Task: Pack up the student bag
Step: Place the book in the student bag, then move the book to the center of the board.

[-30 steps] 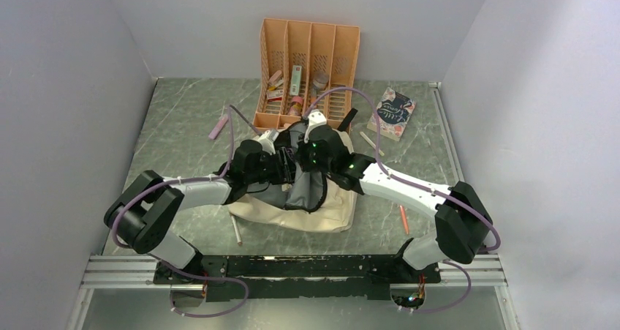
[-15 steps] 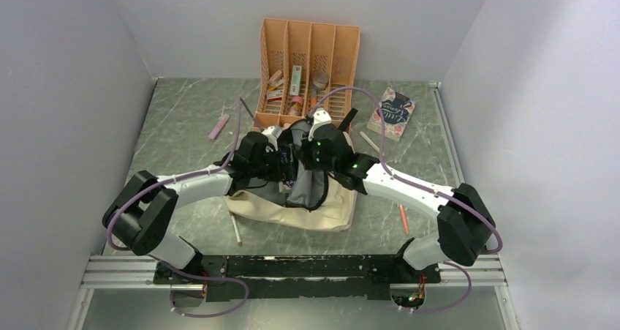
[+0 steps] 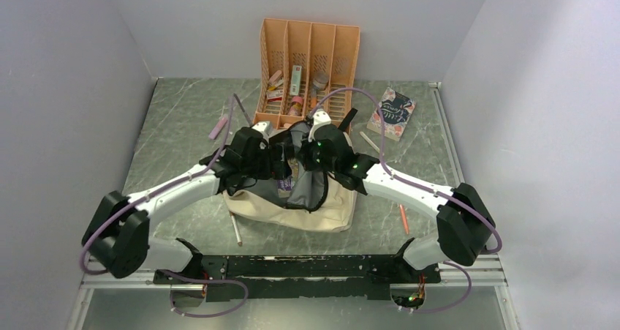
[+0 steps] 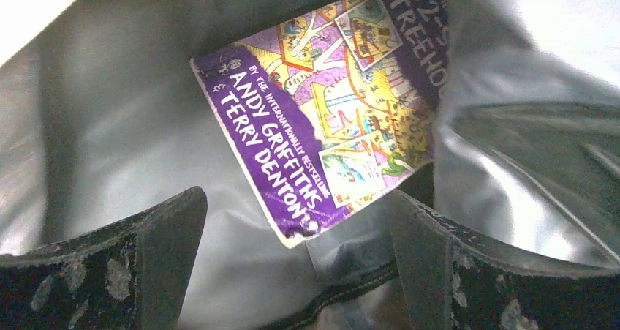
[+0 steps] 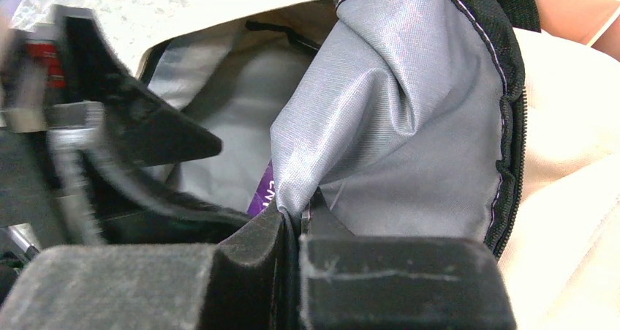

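Well, nearest the arms a pale pencil (image 3: 235,230) lies on the table (image 3: 183,125), just beside the front left corner of the student bag (image 3: 322,211). An orange pencil (image 3: 403,219) lies a bit off to the bag's right. The bag sits flat in the middle of the table with its mouth facing up.

The right gripper (image 5: 292,224) has its fingers pressed tight on a fold of the grey lining (image 5: 395,110) and holds the mouth up. The left gripper (image 4: 296,213) is at the mouth with its fingers spread wide and nothing between them. Right under it, a purple book (image 4: 329,118) lies inside the bag, and no finger touches it (you can read the writers' names on the cover).

So one book looks packed. More looks left to do. Farther back, a pink stick (image 3: 218,129) lies on the table to the left. A flowery notebook (image 3: 395,113) lies to the right. At the very back, an orange organiser (image 3: 307,45) holds small things in its slots. I would guess some of these go in next, and the zip is not shut yet.
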You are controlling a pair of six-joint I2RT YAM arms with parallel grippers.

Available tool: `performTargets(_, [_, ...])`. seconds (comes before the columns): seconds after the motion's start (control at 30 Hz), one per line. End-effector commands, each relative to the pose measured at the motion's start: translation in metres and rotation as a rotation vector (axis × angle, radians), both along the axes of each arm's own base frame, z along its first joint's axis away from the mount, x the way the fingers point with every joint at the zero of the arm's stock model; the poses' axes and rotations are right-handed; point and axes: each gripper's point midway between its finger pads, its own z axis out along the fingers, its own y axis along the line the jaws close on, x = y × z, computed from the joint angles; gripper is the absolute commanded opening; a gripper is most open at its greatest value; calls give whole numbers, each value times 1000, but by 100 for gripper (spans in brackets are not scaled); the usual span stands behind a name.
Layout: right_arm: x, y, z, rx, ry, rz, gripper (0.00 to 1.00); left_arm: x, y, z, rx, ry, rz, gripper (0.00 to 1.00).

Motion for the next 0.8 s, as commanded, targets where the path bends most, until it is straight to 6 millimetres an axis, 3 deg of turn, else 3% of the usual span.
performTargets(0.0, [12,5,20,49,-55,-9,5,-9,24,22,56,-65,35,97])
performTargets(0.1, [11,8,23,56,-52,10,15,-15,39,34,59,-97,78,97])
performTargets(0.27, [6,9,41,69,-77,44,41,-13,61,68,48,-234,149,95])
performTargets(0.43, [3,-9,66,75,-131,0,51,1,72,98,103,-342,176,94])
performTargets(0.6, [31,-66,71,41,-137,-246,58,22,63,118,144,-392,157,94])
performTargets(0.77, [71,-164,61,33,-88,-568,65,41,40,139,136,-426,87,93])
